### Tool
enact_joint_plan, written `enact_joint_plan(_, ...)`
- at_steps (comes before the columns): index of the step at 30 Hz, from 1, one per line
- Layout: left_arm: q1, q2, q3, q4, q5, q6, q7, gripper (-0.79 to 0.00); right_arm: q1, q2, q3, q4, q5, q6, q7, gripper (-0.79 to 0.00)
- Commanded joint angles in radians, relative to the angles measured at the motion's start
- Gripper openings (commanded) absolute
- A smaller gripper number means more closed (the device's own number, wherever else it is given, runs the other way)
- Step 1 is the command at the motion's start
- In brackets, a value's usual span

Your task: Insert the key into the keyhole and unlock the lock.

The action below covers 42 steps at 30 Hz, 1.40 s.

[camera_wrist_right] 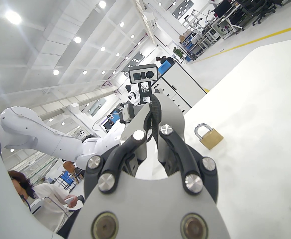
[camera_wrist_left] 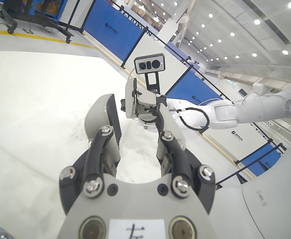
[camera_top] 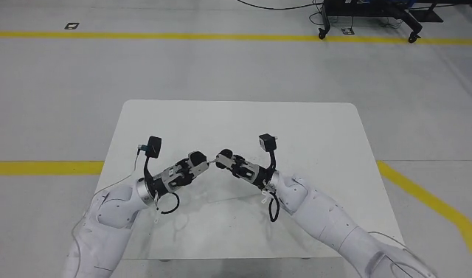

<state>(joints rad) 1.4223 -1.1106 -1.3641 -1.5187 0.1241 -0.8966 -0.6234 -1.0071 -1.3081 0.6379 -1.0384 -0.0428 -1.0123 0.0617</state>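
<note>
A white desk stands on a grey floor crossed by yellow lines. Over the desk's near middle, the left claw and right claw point at each other, tips just beside one another. A black wheeled stand sits far behind, with a black cable lying next to it.

Left gripper base tag: white sticker with one black handwritten character, its lower part cut by the picture's edge.
Blue fence panels: a white logo with a short company word beside it, repeated panel after panel.
Floor marker: small dark square beside the yellow line; print too small to read.
</note>
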Motion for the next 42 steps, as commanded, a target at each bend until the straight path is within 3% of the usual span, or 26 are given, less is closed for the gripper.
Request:
enact_joint_plan(1,0.001,0.002,0.0,0.003,-0.004,-0.005,0.002,-0.499,0.006,-0.007,-0.004,0.005,-0.01,0.0,0.002,-0.785)
enact_joint_plan(6,0.002,0.007,0.005,0.01,-0.02,-0.024,0.003,-0.489,0.019,-0.027,-0.013,0.03,-0.051,0.0,-0.003,-0.785)
enact_joint_plan(14,0.015,0.015,0.007,0.004,-0.016,-0.04,0.006,-0.576,0.021,-0.045,0.006,0.039,-0.124,0.0,-0.051,-0.785)
enact_joint_plan(19,0.021,0.019,0.016,0.003,-0.012,-0.039,0.004,-0.785,0.01,-0.049,0.02,0.034,-0.159,0.0,-0.07,-0.785)
enact_joint_plan(26,0.015,0.022,0.026,0.009,-0.006,-0.013,0.029,-0.785,0.0,-0.054,0.03,0.035,-0.183,0.0,-0.069,-0.785)
enact_joint_plan(27,0.014,0.022,0.027,0.007,-0.003,-0.008,0.032,-0.785,-0.001,-0.055,0.031,0.036,-0.184,0.0,-0.068,-0.708)
enact_joint_plan(28,0.014,0.023,0.028,0.007,0.0,-0.006,0.036,-0.785,-0.002,-0.056,0.032,0.036,-0.185,0.0,-0.067,-0.514)
enact_joint_plan(29,0.014,0.023,0.027,0.008,0.004,-0.004,0.041,-0.785,-0.003,-0.057,0.033,0.037,-0.186,0.0,-0.067,-0.074)
enact_joint_plan(30,0.014,0.024,0.026,0.008,0.006,-0.003,0.047,-0.785,-0.003,-0.058,0.035,0.036,-0.187,0.0,-0.067,0.0)
enact_joint_plan(42,0.045,0.027,-0.021,0.039,-0.016,0.05,0.164,-0.785,-0.008,-0.059,0.037,0.031,-0.185,0.0,-0.071,0.0)
